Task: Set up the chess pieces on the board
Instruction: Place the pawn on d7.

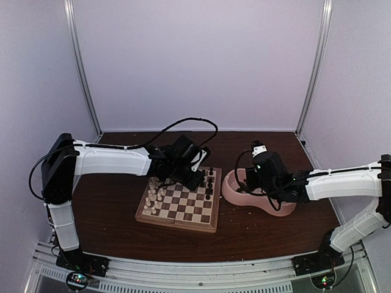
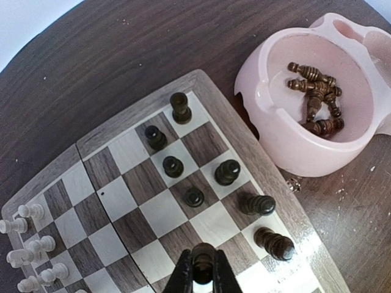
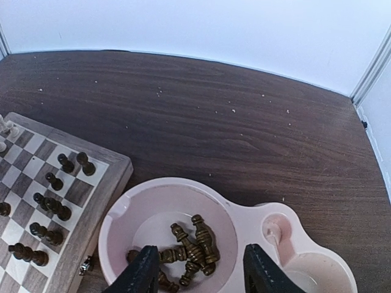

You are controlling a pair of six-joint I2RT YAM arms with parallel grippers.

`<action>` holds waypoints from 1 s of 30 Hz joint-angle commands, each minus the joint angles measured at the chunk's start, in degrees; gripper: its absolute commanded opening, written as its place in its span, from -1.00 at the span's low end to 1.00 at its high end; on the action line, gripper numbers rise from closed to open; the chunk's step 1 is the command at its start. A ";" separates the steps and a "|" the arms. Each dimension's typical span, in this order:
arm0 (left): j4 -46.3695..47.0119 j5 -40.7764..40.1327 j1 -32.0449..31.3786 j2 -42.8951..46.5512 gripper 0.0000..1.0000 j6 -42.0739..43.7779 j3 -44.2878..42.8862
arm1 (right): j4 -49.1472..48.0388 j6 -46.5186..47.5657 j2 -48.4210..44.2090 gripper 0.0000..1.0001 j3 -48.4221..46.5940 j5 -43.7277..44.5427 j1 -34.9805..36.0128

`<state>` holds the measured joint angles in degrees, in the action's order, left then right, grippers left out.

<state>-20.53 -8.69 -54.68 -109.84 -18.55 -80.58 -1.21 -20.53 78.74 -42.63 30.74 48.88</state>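
The checkered board (image 1: 179, 205) lies mid-table. Cream pieces (image 1: 153, 195) stand along its left side, dark pieces (image 1: 209, 182) along its right. My left gripper (image 2: 203, 273) is shut on a dark piece (image 2: 203, 262) just above a square near the board's right side; several dark pieces (image 2: 227, 172) stand beyond it. My right gripper (image 3: 197, 268) is open over the pink bowl (image 3: 125, 210), above a heap of dark pieces (image 3: 195, 247) lying in it. The heap also shows in the left wrist view (image 2: 316, 97).
The pink double bowl (image 1: 231, 190) sits just right of the board, its smaller compartment (image 3: 317, 274) to the right. A tiny clear object (image 2: 294, 183) lies on the table between board and bowl. Purple walls enclose the dark wooden table.
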 commanded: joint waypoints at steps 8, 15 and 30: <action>2.68 1.99 0.49 -0.26 -0.83 0.42 1.46 | -4.62 5.38 0.04 0.02 -0.03 -10.05 -1.60; 4.01 2.41 0.46 -1.79 -0.83 0.79 1.66 | -3.25 4.98 -0.08 0.01 -0.86 -11.31 -1.60; 5.84 3.91 0.45 -4.98 -0.84 1.63 0.49 | -1.34 4.35 0.49 -0.02 -2.24 -14.04 -1.55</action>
<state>-17.37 -5.80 -54.68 -113.32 -17.89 -79.09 -3.18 -15.84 78.98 -43.64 17.54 47.44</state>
